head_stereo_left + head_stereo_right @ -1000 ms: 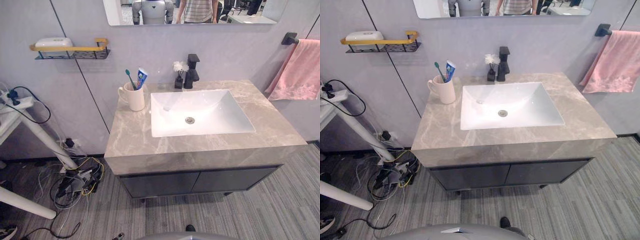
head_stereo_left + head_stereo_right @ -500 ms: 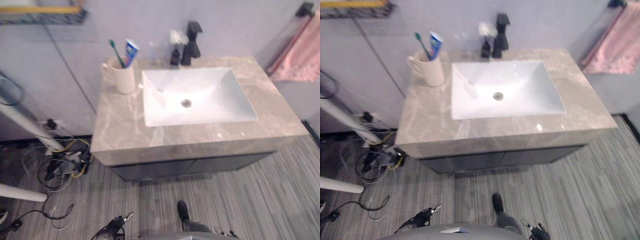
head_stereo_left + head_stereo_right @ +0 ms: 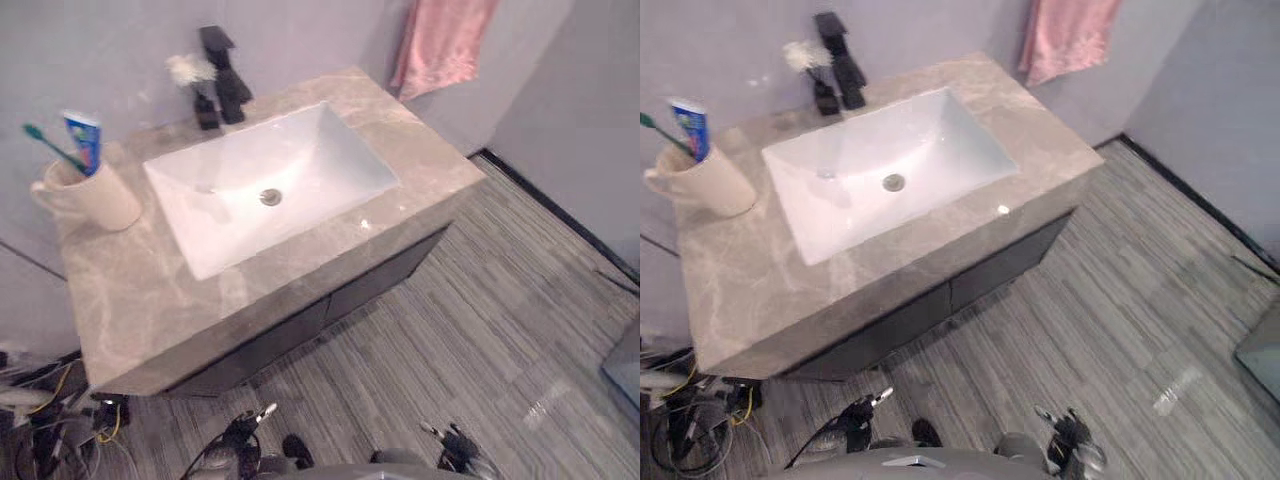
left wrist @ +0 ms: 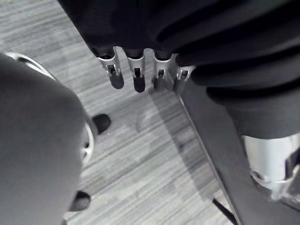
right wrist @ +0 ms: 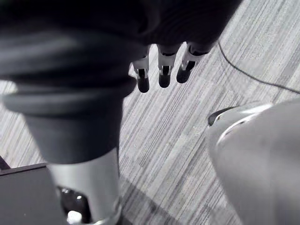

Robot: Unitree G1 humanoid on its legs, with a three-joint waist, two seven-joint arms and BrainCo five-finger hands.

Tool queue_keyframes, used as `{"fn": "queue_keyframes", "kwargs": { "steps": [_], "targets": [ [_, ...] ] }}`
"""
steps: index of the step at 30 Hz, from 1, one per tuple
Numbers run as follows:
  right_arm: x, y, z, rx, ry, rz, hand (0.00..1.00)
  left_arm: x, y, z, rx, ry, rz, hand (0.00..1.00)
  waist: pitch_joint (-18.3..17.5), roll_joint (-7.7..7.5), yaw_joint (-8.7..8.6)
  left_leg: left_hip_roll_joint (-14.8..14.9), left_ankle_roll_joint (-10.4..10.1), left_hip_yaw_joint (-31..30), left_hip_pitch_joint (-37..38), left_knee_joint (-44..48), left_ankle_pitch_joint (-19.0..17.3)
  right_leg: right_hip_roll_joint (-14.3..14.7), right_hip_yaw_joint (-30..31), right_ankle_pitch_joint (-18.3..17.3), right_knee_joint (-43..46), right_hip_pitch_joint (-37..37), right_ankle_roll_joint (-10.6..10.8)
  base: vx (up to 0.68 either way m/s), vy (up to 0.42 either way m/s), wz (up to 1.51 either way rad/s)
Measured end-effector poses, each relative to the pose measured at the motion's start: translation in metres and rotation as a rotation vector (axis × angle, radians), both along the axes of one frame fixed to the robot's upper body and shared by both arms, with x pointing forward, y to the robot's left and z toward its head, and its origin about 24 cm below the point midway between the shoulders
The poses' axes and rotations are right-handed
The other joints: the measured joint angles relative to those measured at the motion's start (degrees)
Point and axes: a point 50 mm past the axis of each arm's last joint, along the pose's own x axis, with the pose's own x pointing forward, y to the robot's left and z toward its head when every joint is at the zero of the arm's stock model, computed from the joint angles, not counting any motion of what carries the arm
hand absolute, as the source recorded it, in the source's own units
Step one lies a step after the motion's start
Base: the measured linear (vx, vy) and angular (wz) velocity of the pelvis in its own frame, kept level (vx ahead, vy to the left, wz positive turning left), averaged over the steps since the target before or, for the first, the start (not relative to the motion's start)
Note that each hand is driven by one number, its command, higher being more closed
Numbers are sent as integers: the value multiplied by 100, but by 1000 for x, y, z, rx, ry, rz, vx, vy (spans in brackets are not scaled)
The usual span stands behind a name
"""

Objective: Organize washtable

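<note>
The grey marble washtable (image 3: 140,290) carries a white sink (image 3: 300,150). A cream cup (image 3: 95,198) stands on its left end, holding a green toothbrush (image 3: 48,145) and a blue toothpaste tube (image 3: 84,135). Behind the sink are a black faucet (image 3: 228,75) and a small dark vase with a white flower (image 3: 198,92). My left hand (image 4: 136,77) hangs low over the floor in front of the cabinet, its fingers relaxed and holding nothing. My right hand (image 5: 161,70) hangs the same way, also holding nothing. Both hands are well below the countertop and away from it.
A pink towel (image 3: 440,40) hangs on the wall to the right of the washtable. Dark cabinet doors (image 3: 330,310) sit under the countertop. A tangle of cables (image 3: 40,435) lies on the floor at the left. Grey striped floor (image 3: 500,300) stretches to the right.
The whole picture has swung, so the camera has moved and now looks further to the right. The things on the washtable stand as before. Both hands now show at the bottom edge.
</note>
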Motion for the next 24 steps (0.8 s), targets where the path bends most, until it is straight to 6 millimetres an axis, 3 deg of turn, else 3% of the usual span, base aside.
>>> {"fn": "queue_keyframes", "kwargs": {
  "steps": [2,4,5,6,7,8,9,11,13,15,17,18,19,21,22,23,24],
  "targets": [
    [1,10,-1,21,-2,40,0,4,-3,1,2,-6,-28,0,-19,-32,13,127,-48,66,63,250,-33,63,3,14,-366,303,-1,-93,-143,-26],
    [2,12,-1,22,-13,48,0,9,-6,2,22,-14,-98,0,-1,7,0,516,-201,26,42,837,-251,254,1,16,-528,568,-4,-122,-171,-14],
    [2,12,-1,19,-16,52,0,12,-7,3,33,-20,-123,0,66,73,4,828,-260,-3,-8,1310,-435,423,8,19,-543,682,-9,-187,-173,-25],
    [4,11,0,10,-30,55,0,14,-9,4,42,-27,-150,0,182,240,6,1375,-347,-69,-109,2055,-697,682,39,40,-594,829,-45,-220,-181,-46],
    [4,7,1,-2,-32,60,0,13,-10,4,42,-25,-154,0,199,306,6,1810,-439,-189,-259,2737,-818,913,148,3,-623,894,-120,-210,-155,-53],
    [3,5,1,-4,-29,54,0,11,-11,3,41,-21,-158,0,218,352,9,1983,-454,-315,-368,3033,-809,1000,191,-30,-595,885,-187,-194,-150,-65],
    [-1,0,0,-8,-19,33,0,13,-11,4,44,-29,-159,0,283,439,6,2182,-604,-753,-595,3494,-709,1135,302,-77,-435,816,-292,-176,-170,-71],
    [-10,-9,-1,-21,14,-14,0,15,-11,5,47,-44,-158,0,452,505,-17,2187,-663,-1419,-690,3964,-466,1198,564,-126,-179,786,-361,-171,-181,-88],
    [-19,-19,-1,-30,23,-98,0,11,-12,3,34,-33,-136,0,471,609,-37,2064,-602,-2035,-618,4235,-314,1334,1107,-119,-14,791,-351,-129,-127,-129],
    [-27,-26,-2,-37,33,-145,0,-3,-14,-1,23,-3,-129,0,413,697,-40,1708,-633,-2892,-640,4352,-285,1444,1651,-88,11,770,-344,-96,-34,-139],
    [-38,-32,-3,-55,73,-122,0,-8,-15,-2,1,2,-61,0,413,742,11,716,-651,-4079,-406,3542,-1156,1568,2508,-86,133,558,-364,-64,179,-171],
    [-41,-32,-3,-58,81,-118,0,-10,-14,-3,-1,6,-52,0,415,774,-2,507,-649,-4344,-346,3216,-1285,1645,2704,-86,165,483,-362,-21,230,-182],
    [-47,-38,-2,-76,98,-103,0,-11,-16,-3,-11,3,-35,0,407,914,-2,190,-722,-4873,-220,2556,-1529,1866,3111,-90,255,278,-344,21,214,-160],
    [-56,-35,-4,-72,134,-79,0,-16,-9,-4,-16,10,31,0,358,787,86,-175,-662,-4760,29,2146,-1646,1896,3782,9,315,201,-327,65,215,-196],
    [-67,-34,-6,-74,177,-48,0,-21,-5,-5,-9,23,37,0,354,750,67,-249,-638,-4568,203,1947,-1613,1971,3848,46,608,153,-275,85,150,-167],
    [-71,-33,-6,-72,190,-38,0,-22,-4,-5,-6,25,38,0,346,736,46,-241,-614,-4364,261,1882,-1526,1991,3891,94,632,215,-284,93,165,-160],
    [-68,-33,-6,-75,186,-20,0,-21,-4,-5,-7,25,42,0,343,779,40,-207,-522,-3971,358,1809,-1449,1925,4036,93,534,203,-163,80,153,-137]
  ]
}}
